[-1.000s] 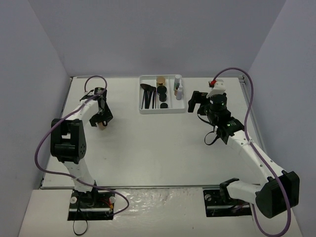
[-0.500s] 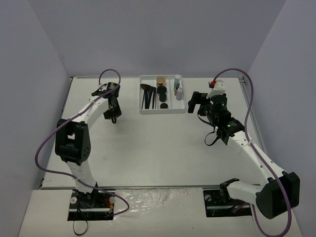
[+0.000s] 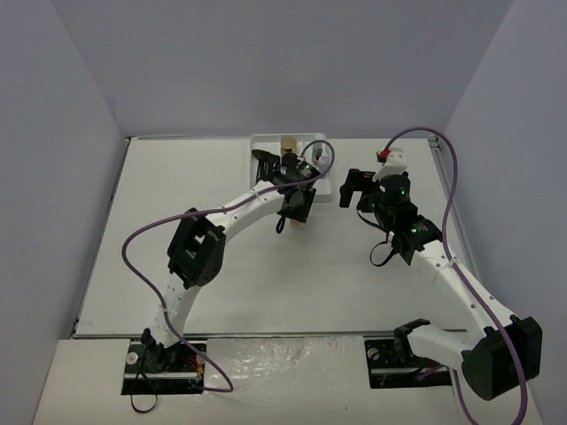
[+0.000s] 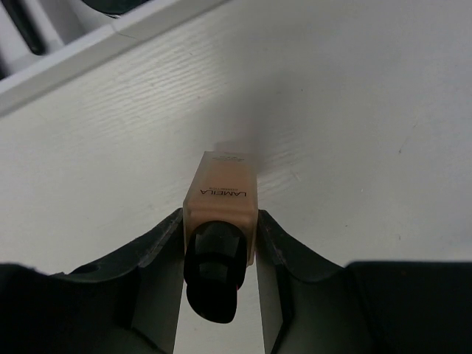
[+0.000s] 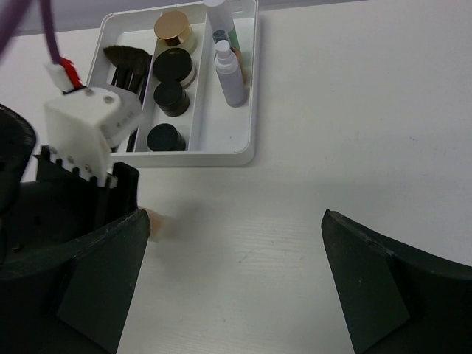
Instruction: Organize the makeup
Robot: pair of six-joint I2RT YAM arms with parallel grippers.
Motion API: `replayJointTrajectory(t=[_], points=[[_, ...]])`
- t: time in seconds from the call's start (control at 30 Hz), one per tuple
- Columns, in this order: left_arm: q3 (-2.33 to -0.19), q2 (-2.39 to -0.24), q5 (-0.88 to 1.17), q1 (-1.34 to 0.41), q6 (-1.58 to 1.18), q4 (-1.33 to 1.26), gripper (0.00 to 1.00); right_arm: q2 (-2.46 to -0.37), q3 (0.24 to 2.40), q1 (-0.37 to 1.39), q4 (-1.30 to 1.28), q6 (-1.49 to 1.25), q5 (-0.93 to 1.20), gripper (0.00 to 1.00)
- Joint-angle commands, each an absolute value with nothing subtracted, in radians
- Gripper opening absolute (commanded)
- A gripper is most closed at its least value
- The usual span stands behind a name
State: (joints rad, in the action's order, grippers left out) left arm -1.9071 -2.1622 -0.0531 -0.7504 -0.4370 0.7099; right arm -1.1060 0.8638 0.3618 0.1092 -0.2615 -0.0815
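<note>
My left gripper (image 4: 220, 237) is shut on a square tan bottle (image 4: 222, 200) with a black cap, held over the table just in front of the white tray (image 4: 70, 63). In the top view the left gripper (image 3: 297, 208) covers much of the tray (image 3: 262, 138). The right wrist view shows the tray (image 5: 247, 151) holding black brushes (image 5: 127, 63), a gold-tan jar (image 5: 172, 26), three black compacts (image 5: 171, 96) and two small bottles (image 5: 230, 74). My right gripper (image 5: 234, 221) is open and empty, to the right of the tray (image 3: 354, 188).
The left arm's white wrist block and purple cable (image 5: 81, 122) stand at the left of the right wrist view. Grey walls enclose the table on three sides (image 3: 80, 106). The two grippers are close together by the tray's front right corner.
My left arm has swung from the table's left side to the right, carrying the tan bottle to the front of the tray. The right arm has barely moved.
</note>
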Motion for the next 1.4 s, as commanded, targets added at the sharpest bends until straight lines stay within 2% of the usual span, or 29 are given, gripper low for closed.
replayJointTrajectory(t=[0.0,0.1,0.17,0.3,0.33,0.37,0.4,0.53,0.67,0.8,1.2,1.37], points=[[-1.996,-2.170,-0.031,-0.772,-0.348,0.727,0.08,-1.074,0.862,0.372,0.140,-0.248,-0.105,1.00],[-1.981,-2.177,-0.025,-0.783,-0.330,0.715,0.12,-1.072,0.857,0.373,0.132,-0.244,-0.106,1.00],[-1.961,-2.177,-0.026,-0.785,-0.318,0.702,0.26,-1.071,0.852,0.373,0.133,-0.241,-0.106,1.00],[-1.920,-2.159,-0.025,-0.785,-0.316,0.689,0.48,-1.077,0.858,0.375,0.133,-0.220,-0.080,1.00],[-1.908,-2.147,-0.028,-0.785,-0.317,0.686,0.60,-1.076,0.860,0.375,0.133,-0.215,-0.074,1.00],[-1.897,-2.129,-0.033,-0.785,-0.318,0.679,0.68,-1.075,0.864,0.376,0.134,-0.209,-0.068,1.00],[-1.886,-2.107,-0.040,-0.785,-0.319,0.672,0.74,-1.074,0.869,0.376,0.135,-0.204,-0.062,1.00],[-1.871,-2.039,-0.064,-0.783,-0.320,0.665,0.86,-1.089,0.896,0.384,0.132,-0.173,-0.025,1.00],[-1.864,-1.939,-0.102,-0.765,-0.339,0.651,0.92,-1.113,0.936,0.414,0.124,-0.138,0.036,1.00],[-1.787,-1.805,-0.126,-0.704,-0.383,0.600,0.94,-1.156,0.987,0.451,0.111,-0.097,0.055,1.00],[-1.332,-1.215,-0.183,-0.298,-0.340,0.551,0.97,-1.434,1.098,0.564,0.128,-0.037,0.103,0.98],[-1.221,-1.074,-0.198,-0.170,-0.288,0.611,0.97,-1.549,1.106,0.581,0.158,-0.011,0.126,0.92]])
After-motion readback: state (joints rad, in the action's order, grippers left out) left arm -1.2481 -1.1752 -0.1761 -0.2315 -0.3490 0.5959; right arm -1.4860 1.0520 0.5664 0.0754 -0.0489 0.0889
